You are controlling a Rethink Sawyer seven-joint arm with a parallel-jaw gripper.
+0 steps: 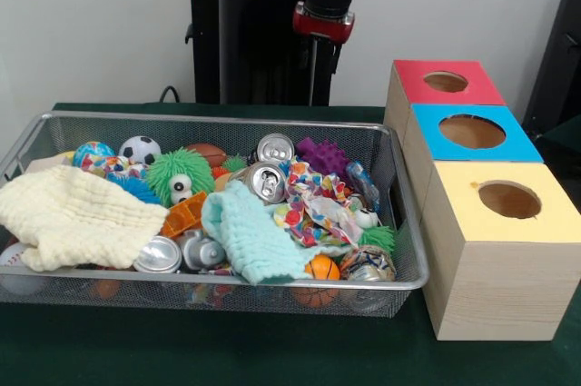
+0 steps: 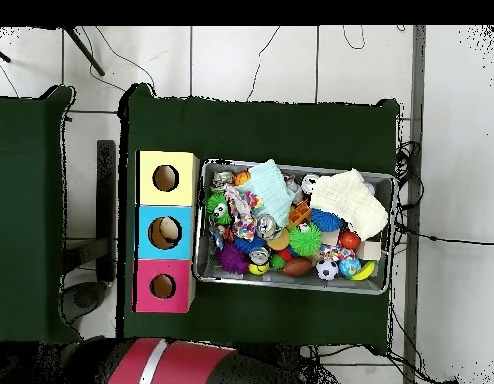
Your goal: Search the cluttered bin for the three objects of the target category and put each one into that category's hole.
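Note:
The wire mesh bin [image 1: 227, 120] sits on the green table, heaped with clutter; it also shows in the overhead view [image 2: 291, 283]. On top lie silver cans [image 1: 266, 182] [image 1: 275, 146] [image 1: 159, 255], a cream cloth [image 1: 73, 213], a mint cloth [image 1: 254, 236], a green fuzzy ball with eyes [image 1: 180, 175], a soccer ball [image 1: 140, 149], a small basketball [image 1: 321, 268] and a purple spiky toy [image 1: 322, 157]. The arm's red and black end [image 1: 323, 18] hangs behind the bin's far rim, well above it. My gripper is not clear to see.
Three wooden boxes, each with a round hole on top, stand in a row beside the bin: red [image 1: 413, 77], blue [image 1: 519, 143], yellow [image 1: 454, 209]. In the overhead view they are to the bin's left: yellow [image 2: 149, 165], blue [image 2: 146, 220], pink [image 2: 146, 300].

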